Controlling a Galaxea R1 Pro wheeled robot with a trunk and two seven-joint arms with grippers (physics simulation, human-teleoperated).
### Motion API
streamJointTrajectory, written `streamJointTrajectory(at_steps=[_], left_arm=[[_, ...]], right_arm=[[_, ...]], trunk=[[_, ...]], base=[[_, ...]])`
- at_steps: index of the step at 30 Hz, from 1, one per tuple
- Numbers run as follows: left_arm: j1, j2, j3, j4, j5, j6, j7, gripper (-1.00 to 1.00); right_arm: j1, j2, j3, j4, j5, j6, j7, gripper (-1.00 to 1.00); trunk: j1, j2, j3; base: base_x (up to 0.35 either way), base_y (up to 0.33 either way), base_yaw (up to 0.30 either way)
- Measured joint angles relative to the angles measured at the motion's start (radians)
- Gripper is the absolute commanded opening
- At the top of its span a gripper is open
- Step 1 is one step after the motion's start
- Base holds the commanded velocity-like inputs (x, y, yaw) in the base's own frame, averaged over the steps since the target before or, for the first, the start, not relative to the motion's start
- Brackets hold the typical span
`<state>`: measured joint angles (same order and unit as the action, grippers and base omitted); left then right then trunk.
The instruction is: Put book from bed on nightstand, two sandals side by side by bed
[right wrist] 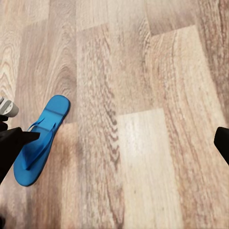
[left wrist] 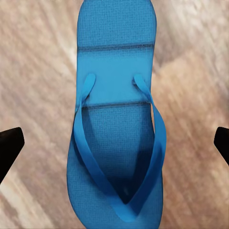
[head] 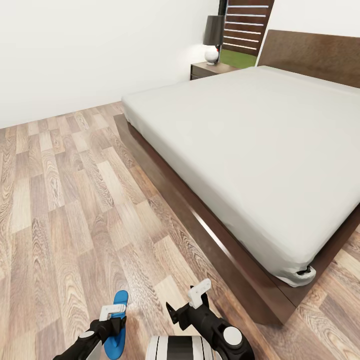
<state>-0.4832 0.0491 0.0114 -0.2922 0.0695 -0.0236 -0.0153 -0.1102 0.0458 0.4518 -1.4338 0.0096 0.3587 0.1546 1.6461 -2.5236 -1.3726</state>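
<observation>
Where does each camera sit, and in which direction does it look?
Head view: on the head, looking forward and down over floor, bed, nightstand and lamp; both arms show, left pincer above a blue sandal, right pincer open.
Left wrist view: looks straight down on the sandal; dark fingertips at both edges.
Right wrist view: looks down at floor planks; a fingertip at the edge.
Shared: the sandal appears in all three.
</observation>
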Motion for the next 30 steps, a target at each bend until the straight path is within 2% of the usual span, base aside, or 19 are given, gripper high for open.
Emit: streamJointTrajectory(at_steps=[30], left_arm=[[0.0,0.0,0.0,0.0,0.0,0.0,0.0,1.0]], right_arm=[[0.0,-0.002,-0.003,-0.001,0.0,-0.001,0.0,1.0]], trunk=[[0.0,0.0,0.0]], base=[[0.0,0.0,0.0]])
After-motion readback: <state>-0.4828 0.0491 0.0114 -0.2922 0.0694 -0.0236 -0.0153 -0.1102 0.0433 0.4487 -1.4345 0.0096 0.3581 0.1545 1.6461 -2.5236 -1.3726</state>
